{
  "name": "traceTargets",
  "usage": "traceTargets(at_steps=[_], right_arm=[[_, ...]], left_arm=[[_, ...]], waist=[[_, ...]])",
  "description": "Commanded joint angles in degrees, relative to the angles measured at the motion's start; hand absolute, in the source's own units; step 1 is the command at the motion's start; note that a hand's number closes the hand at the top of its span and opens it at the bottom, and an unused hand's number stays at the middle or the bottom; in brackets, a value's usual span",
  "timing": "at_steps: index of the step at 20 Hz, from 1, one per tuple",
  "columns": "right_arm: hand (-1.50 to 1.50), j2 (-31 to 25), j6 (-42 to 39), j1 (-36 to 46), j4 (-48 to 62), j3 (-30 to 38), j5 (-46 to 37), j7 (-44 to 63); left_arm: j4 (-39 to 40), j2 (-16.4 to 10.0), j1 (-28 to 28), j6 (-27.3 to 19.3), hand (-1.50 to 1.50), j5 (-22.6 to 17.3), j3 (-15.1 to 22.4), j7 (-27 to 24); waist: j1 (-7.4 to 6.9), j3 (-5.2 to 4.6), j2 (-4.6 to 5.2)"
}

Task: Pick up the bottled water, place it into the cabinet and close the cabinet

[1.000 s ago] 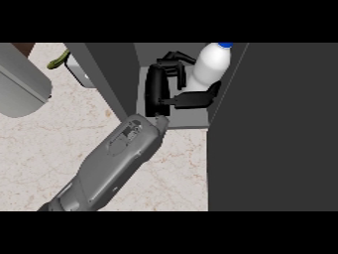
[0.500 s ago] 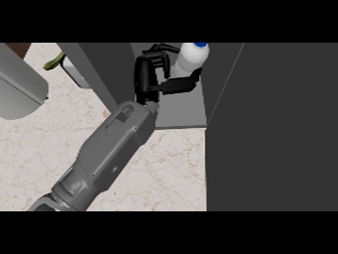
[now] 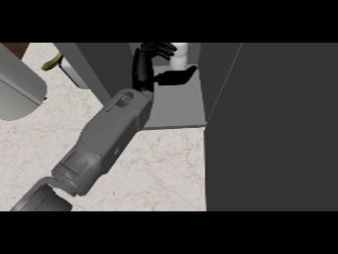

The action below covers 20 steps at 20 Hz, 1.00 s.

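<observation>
Deeper into the cabinet than half a second ago, the left hand (image 3: 144, 68) has carried the bottled water (image 3: 182, 58) further back, so that only part of the white bottle now shows at the view's upper edge.

Nearest, the grey left forearm (image 3: 107, 136) comes in from the lower left and slants over the marbled worktop (image 3: 160, 166) toward the cabinet (image 3: 175, 108). Its grey floor shows bare just past the worktop's edge. A broad dark panel (image 3: 281, 129), probably the open cabinet door, fills the whole right side. Beyond the floor's front edge the hand is inside the cabinet. Its fingers curl over the bottle from the left and its thumb lies under the bottle's near side, so the hand is grasping the bottle. Whether the bottle's base already rests on the cabinet floor cannot be told, since hand and bottle hide it.

The placing step looks nearly finished. Next, the bottle should be set down upright, the fingers uncurled and the hand drawn straight back out without brushing the bottle. Then the door must be swung shut, which calls for clearing the arm from the opening first.

The right hand does not show.
</observation>
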<state>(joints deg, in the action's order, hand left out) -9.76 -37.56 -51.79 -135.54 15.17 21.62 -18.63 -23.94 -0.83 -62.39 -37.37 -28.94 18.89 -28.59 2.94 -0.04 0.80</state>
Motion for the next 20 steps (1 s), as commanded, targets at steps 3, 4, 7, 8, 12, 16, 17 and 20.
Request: traceTargets(at_steps=[3,4,7,8,12,16,17,20], right_arm=[[-1.50,-0.17,-0.23,-1.57,-4.74,2.11,5.39,1.39],[-1.50,-0.54,0.43,0.90,-1.88,2.53,4.20,1.36],[-1.50,2.54,-0.04,-0.82,-5.44,-1.69,0.78,1.54],[-1.50,-0.46,0.23,-1.04,-6.37,1.65,5.75,2.56],[-1.50,-1.87,2.66,4.83,-2.61,1.78,5.77,4.36],[-1.50,0.50,0.06,-1.17,-6.00,1.46,3.82,2.64],[-1.50,-0.56,-0.51,-0.59,-4.85,2.68,4.72,2.51],[-1.50,1.41,1.63,-1.26,-7.91,0.41,3.68,4.51]], left_arm=[[6.77,0.79,-6.51,-1.81,-1.50,2.18,0.60,2.64],[9.41,0.80,-4.76,0.60,-1.50,2.71,-0.36,-0.95],[10.01,0.82,-5.52,1.42,-1.50,1.72,-2.28,-1.70],[10.52,0.82,-4.09,1.68,-1.50,1.10,-3.14,-3.13],[9.57,0.68,-8.31,5.25,-1.50,0.46,-4.72,-2.69],[5.91,0.38,-6.53,8.96,-1.50,-1.10,-6.86,-6.16],[4.75,0.82,-5.00,9.86,-1.50,-1.69,-6.39,-6.12],[0.29,0.82,-2.69,14.20,-1.50,-3.27,-5.70,-5.58]], waist=[[0.30,0.02,-0.18],[0.17,0.01,0.18],[0.24,-0.02,0.07],[0.29,-0.05,0.27],[-0.76,-0.02,0.28],[-0.84,-0.04,-0.50],[-0.89,-0.02,-0.55],[-1.65,-0.05,-0.90]])
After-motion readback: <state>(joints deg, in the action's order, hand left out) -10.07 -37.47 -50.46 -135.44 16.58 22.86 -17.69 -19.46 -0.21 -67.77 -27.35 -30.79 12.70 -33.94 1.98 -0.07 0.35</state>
